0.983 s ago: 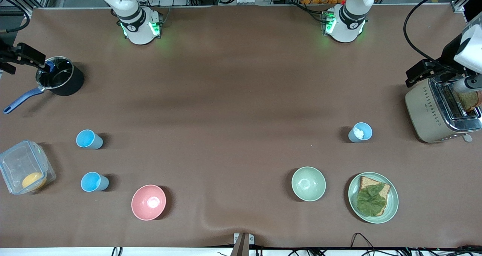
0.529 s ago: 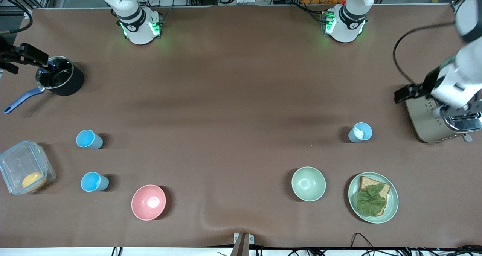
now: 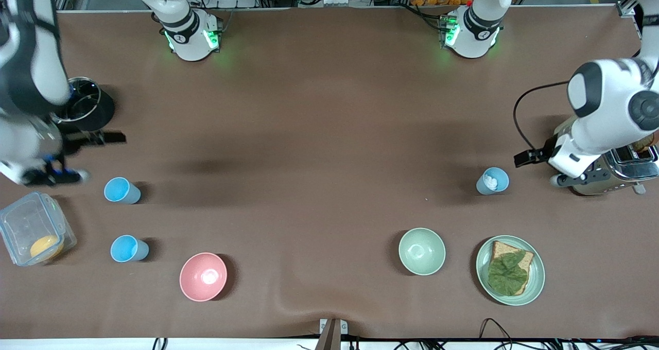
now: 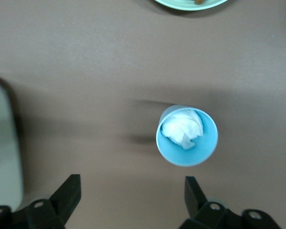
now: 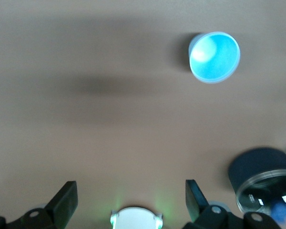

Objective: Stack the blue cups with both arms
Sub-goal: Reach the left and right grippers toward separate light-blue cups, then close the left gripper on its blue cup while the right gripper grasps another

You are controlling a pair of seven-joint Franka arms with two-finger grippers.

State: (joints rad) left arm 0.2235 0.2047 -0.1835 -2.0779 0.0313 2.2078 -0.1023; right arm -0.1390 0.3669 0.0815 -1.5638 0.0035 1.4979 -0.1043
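Blue cups carry no readable writing. One cup (image 3: 492, 180) (image 4: 187, 135), with white crumpled stuff inside, stands toward the left arm's end beside the toaster (image 3: 607, 172); the left gripper (image 3: 558, 177) (image 4: 132, 196) hangs over the table between them, jaws spread wide. Two more cups (image 3: 121, 190) (image 5: 214, 57) (image 3: 128, 248) stand toward the right arm's end, near the clear box (image 3: 32, 231). The right gripper (image 3: 62, 175) (image 5: 131, 202), also spread, is over bare brown table beside the dark pot (image 3: 85, 104) (image 5: 264, 183). Wide open space lies mid-table.

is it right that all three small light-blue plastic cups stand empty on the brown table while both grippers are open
Not quite: the small light-blue plastic cup by the toaster holds something white and crumpled, as the left wrist view shows. The other two cups look empty, and both grippers are open.
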